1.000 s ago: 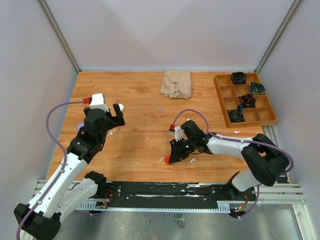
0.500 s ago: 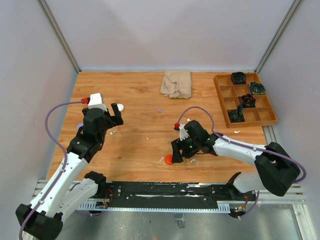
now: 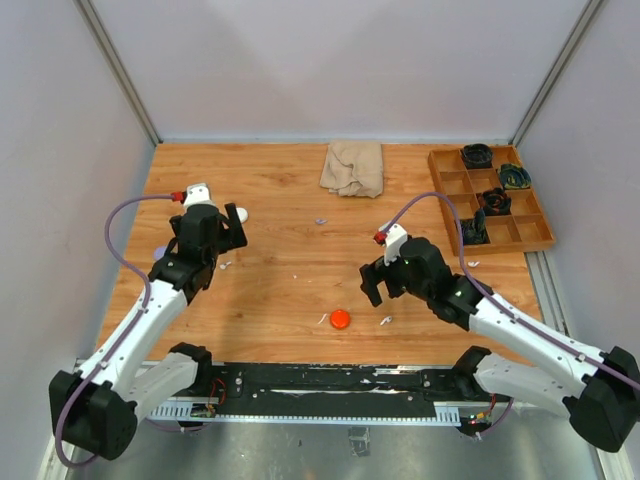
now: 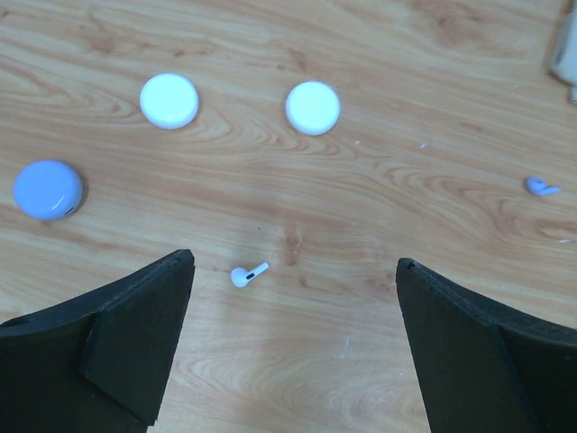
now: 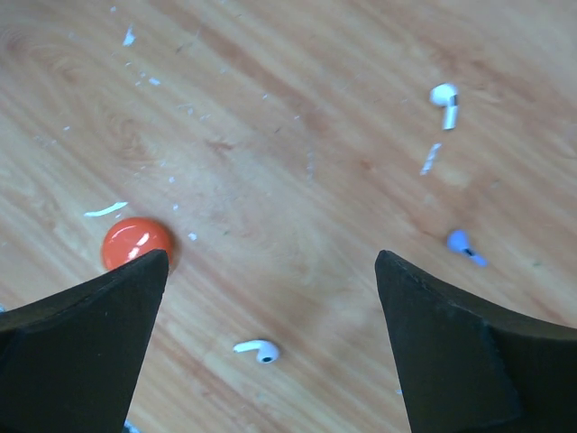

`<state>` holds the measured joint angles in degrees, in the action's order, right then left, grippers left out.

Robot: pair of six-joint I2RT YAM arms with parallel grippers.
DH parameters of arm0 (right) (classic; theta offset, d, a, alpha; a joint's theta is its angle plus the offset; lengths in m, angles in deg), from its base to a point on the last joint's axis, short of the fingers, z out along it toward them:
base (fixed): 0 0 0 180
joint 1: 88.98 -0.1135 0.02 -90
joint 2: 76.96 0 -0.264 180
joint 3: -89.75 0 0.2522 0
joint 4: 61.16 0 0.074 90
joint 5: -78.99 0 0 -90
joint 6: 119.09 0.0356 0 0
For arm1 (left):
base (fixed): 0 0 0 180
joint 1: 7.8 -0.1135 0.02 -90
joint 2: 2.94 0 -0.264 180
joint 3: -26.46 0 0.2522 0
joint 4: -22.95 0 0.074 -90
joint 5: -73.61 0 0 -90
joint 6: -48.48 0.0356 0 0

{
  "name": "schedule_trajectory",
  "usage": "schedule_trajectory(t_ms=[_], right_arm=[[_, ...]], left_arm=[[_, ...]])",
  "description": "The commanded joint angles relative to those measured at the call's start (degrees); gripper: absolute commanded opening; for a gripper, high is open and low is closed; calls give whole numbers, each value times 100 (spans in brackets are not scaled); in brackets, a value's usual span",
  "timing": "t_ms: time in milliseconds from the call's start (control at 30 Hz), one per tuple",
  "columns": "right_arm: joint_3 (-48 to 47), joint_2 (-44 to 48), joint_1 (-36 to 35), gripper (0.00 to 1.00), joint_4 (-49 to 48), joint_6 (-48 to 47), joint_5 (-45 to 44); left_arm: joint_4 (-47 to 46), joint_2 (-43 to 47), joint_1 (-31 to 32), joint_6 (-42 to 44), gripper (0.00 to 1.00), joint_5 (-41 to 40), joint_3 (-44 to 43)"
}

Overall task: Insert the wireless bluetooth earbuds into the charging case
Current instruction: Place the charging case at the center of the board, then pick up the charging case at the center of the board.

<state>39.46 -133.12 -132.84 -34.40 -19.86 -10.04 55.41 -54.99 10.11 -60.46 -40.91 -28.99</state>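
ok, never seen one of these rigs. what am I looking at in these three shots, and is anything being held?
Two robot arms are bolted at the near edge of a wooden table, each ending in a two-finger gripper. The top view looks down from behind them: left gripper, right gripper. The other two pictures come from cameras on the wrists; the black wedges are that arm's own fingers. The left wrist sees two white pucks, a pale blue puck and a white earbud. The right wrist sees an orange puck, two more white earbuds and a purple earbud. At the far side lie a beige cloth and a wooden tray. Both grippers are open and hold nothing.
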Motion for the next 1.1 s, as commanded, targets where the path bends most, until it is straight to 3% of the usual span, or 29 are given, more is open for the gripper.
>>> schedule_trajectory(t_ms=[0,167,333,567,667,900,1067], right_arm=[[408,386,-61,98,-819,-590,-972],[1161,863,-57,99,-1975,-967,-1275],[1634,1055,-54,99,-2434,-781,-1377],[2058,1475,-53,98,-2580,-617,-1589],[2137,1663,-57,98,-2607,-607,-1692],[2191,1719,-59,98,-2600,-612,-1815],[2114,1699,-60,98,-2489,-625,-1763]], left_arm=[[61,-455,-272,-301,99,-67,-264],[236,-1097,-709,-578,99,23,-525],[229,-1624,-1214,-891,99,134,-768],[175,-2590,-1764,-1684,98,324,-1244],[383,-3088,-1795,-2295,95,-51,-1597],[407,-4119,-1956,-3200,95,-56,-2195],[986,-4933,-2024,-3585,91,-338,-2984]])
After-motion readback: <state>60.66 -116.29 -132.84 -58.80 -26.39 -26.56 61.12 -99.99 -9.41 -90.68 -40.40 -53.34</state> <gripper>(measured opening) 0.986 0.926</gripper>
